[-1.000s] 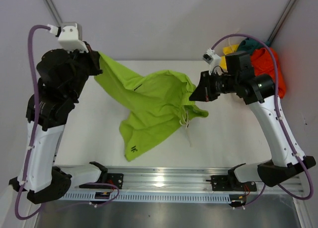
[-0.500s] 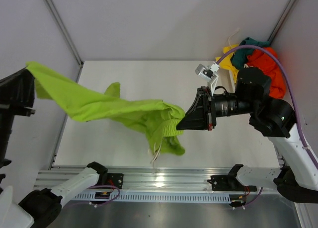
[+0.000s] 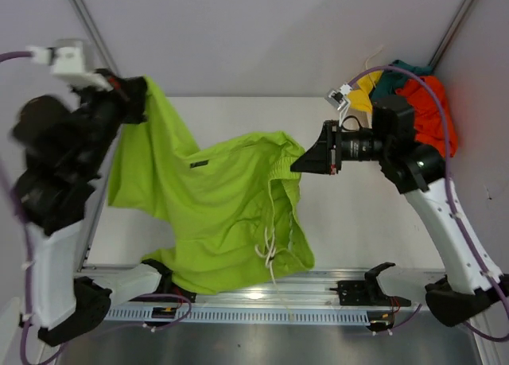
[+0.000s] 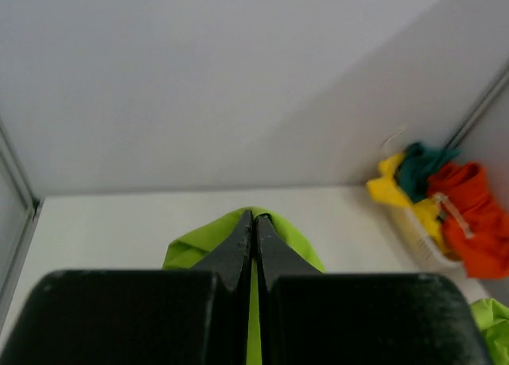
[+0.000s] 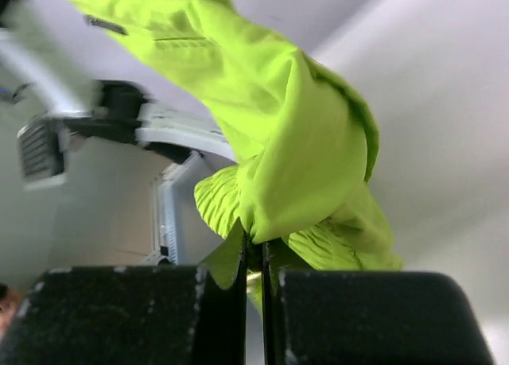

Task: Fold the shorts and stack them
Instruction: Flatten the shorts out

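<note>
Seen from the top external camera, one lime green cloth pair of shorts (image 3: 215, 214) hung spread between the two arms above the white surface (image 3: 358, 214). Its lower edge drooped over the near aluminium rail (image 3: 262, 301) and its white drawstring (image 3: 269, 250) dangled. The left jaws held its far-left corner and the right jaws its right edge. This two-point hold probably served to open the garment flat before it was laid down for folding. Three further pairs, one yellow pair (image 3: 366, 87), one dark teal pair (image 3: 394, 79) and one orange pair (image 3: 433, 102), lay heaped at the far right corner, apparently awaiting their turn.

Seen from the left wrist camera, the left jaws were pressed together on a sliver of lime cloth. A single white mesh basket (image 4: 413, 234) carried the three coloured pairs.

Seen from the right wrist camera, the right jaws were clamped on a bunched fold of the same lime pair, with the rest draping away from them.
</note>
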`<act>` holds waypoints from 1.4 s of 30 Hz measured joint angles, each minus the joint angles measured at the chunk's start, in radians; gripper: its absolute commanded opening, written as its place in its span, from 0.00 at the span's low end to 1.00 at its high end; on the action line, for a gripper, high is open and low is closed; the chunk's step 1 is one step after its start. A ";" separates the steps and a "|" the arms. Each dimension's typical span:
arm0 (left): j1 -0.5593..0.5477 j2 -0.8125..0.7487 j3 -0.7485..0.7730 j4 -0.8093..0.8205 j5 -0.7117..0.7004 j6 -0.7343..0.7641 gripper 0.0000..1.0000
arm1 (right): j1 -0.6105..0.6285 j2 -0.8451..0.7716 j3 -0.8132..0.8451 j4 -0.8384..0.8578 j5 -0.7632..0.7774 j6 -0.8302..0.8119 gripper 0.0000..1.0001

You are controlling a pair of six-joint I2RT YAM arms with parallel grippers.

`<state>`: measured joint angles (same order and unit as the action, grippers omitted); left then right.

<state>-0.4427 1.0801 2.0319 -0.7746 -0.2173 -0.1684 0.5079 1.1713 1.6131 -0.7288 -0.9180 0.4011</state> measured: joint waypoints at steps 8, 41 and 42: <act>0.177 0.214 -0.526 0.190 0.048 -0.106 0.00 | -0.208 0.352 -0.271 0.034 -0.048 -0.172 0.00; 0.276 0.839 -0.200 0.407 -0.017 -0.329 0.99 | -0.233 1.019 0.351 0.054 1.340 -0.566 0.94; 0.274 0.814 -0.214 0.401 -0.018 -0.328 0.99 | -0.232 0.988 0.333 0.060 1.308 -0.552 0.92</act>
<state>-0.1684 1.8946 1.8183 -0.3733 -0.2356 -0.4969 0.2756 2.1590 1.9457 -0.6693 0.3904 -0.1509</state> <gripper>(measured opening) 0.990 0.963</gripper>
